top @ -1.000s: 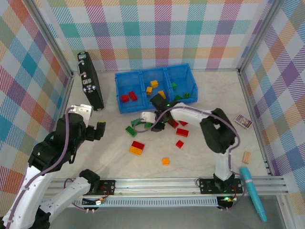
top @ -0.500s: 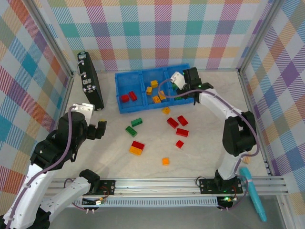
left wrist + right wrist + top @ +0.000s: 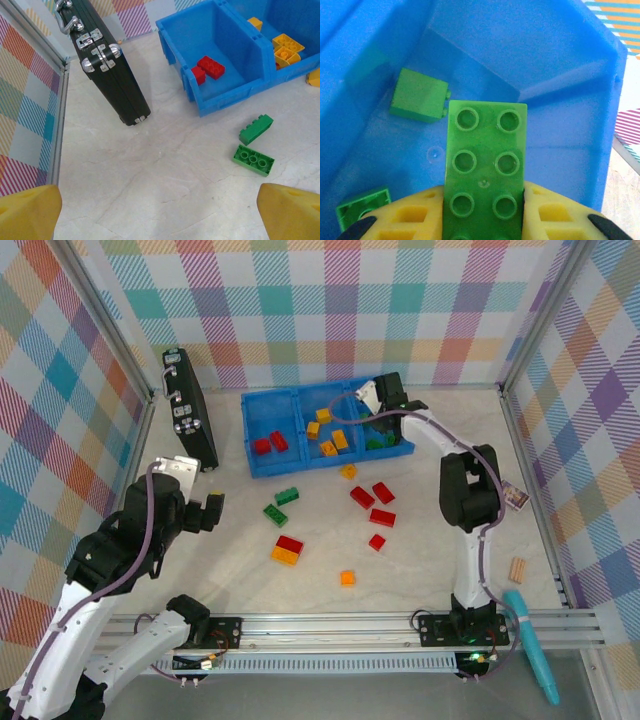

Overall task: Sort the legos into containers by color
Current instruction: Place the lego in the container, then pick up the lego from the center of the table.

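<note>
The containers (image 3: 299,412) are one blue tray of three bins at the back. The left bin holds red legos (image 3: 270,443), the middle one orange legos (image 3: 331,440), the right one green legos (image 3: 376,443). My right gripper (image 3: 371,398) hangs over the right bin, shut on a green lego (image 3: 485,160) above the blue floor (image 3: 560,140), where three green bricks (image 3: 419,96) lie. Loose red legos (image 3: 377,506), two green legos (image 3: 281,505) and orange legos (image 3: 347,578) lie on the table. My left gripper (image 3: 207,510) stands open over bare table (image 3: 160,215), left of the green pair (image 3: 254,146).
A black case (image 3: 189,412) leans at the back left, beside the tray's left end (image 3: 200,95). A small tan block (image 3: 517,569), a teal pen-shaped tool (image 3: 531,645) and a small printed box (image 3: 511,495) lie at the right. Checked walls close in the table.
My right arm has swung from the loose bricks mid-table back to the tray's right bin, carrying the green lego. The left arm has not moved.
</note>
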Available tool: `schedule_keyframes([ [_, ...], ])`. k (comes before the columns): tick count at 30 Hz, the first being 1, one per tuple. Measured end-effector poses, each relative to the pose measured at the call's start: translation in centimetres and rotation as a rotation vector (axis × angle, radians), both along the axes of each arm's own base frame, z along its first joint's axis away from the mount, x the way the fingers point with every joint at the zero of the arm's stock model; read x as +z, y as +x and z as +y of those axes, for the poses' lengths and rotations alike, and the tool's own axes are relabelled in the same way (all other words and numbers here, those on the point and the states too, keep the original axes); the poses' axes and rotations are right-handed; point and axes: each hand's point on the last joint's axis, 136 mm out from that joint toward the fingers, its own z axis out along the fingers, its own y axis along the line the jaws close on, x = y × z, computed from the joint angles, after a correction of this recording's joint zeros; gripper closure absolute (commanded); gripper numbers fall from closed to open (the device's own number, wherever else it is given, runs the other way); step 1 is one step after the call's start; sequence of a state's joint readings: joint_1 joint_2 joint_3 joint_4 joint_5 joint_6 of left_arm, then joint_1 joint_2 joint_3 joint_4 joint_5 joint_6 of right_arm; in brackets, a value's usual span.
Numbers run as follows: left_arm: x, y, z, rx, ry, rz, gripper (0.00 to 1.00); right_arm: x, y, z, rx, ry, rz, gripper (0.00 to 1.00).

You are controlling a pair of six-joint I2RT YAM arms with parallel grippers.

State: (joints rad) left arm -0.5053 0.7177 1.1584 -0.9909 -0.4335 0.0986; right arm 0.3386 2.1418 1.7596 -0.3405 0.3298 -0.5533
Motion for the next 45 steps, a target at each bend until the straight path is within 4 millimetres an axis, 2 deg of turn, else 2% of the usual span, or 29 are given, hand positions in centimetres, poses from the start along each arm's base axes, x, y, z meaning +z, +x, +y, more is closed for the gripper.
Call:
schedule_keyframes([
  [2,-0.2,0.0,0.0,0.002,0.004,0.004,0.00,-0.2,0.5,-0.2,-0.009,-0.004,-0.004,0.55],
  [6,-0.5,0.1,0.0,0.002,0.007,0.010,0.00,-0.2,0.6,-0.5,-0.015,-0.019,-0.011,0.48],
  [9,-0.6,0.1,0.0,0.002,0.008,0.012,0.00,0.4,0.5,-0.5,-0.006,-0.018,-0.024,0.37],
  [11,-0.6,0.1,0.0,0.002,0.008,0.012,0.00,1.3,-0.4,-0.3,0.028,-0.006,-0.041,0.35],
  [13,-0.6,0.1,0.0,0.002,0.008,0.012,0.00,2.8,-2.5,0.1,0.099,0.019,-0.059,0.32],
  [15,-0.6,0.1,0.0,0.001,0.007,0.011,0.00,5.2,-5.1,1.2,0.208,0.062,-0.091,0.31],
  [18,-0.5,0.1,0.0,0.000,0.005,0.010,0.00,9.2,-9.9,4.2,0.441,0.133,-0.166,0.29],
  [20,-0.5,0.1,-0.1,-0.003,0.001,0.009,0.00,11.6,-13.1,7.5,0.618,0.147,-0.208,0.29],
  [22,-0.5,0.1,-0.1,-0.004,0.000,0.006,0.00,12.6,-15.8,11.4,0.783,0.143,-0.231,0.28],
  [24,-0.4,0.1,-0.2,-0.004,-0.001,0.005,0.00,11.7,-18.2,14.5,0.914,0.129,-0.212,0.28],
  [26,-0.4,0.0,-0.1,-0.004,-0.003,0.002,0.00,9.8,-20.5,17.2,1.023,0.125,-0.161,0.28],
  [28,-0.3,-0.1,-0.1,-0.004,-0.006,-0.003,0.00,7.1,-22.1,19.0,1.094,0.119,-0.078,0.28],
  [34,-0.4,-0.1,-0.1,-0.004,-0.011,-0.013,0.00,0.6,-23.3,22.9,1.190,0.083,0.068,0.26],
  [37,-0.8,-0.2,0.0,-0.005,-0.009,-0.009,0.00,-1.7,-23.6,24.2,1.211,0.077,0.112,0.24],
  [41,-0.9,-0.3,-0.1,-0.014,-0.014,-0.006,0.00,-3.8,-23.8,25.3,1.225,0.078,0.149,0.23],
  [45,-0.8,-0.2,-0.2,-0.019,-0.017,-0.011,0.00,-4.4,-23.3,26.5,1.234,0.082,0.151,0.22],
])
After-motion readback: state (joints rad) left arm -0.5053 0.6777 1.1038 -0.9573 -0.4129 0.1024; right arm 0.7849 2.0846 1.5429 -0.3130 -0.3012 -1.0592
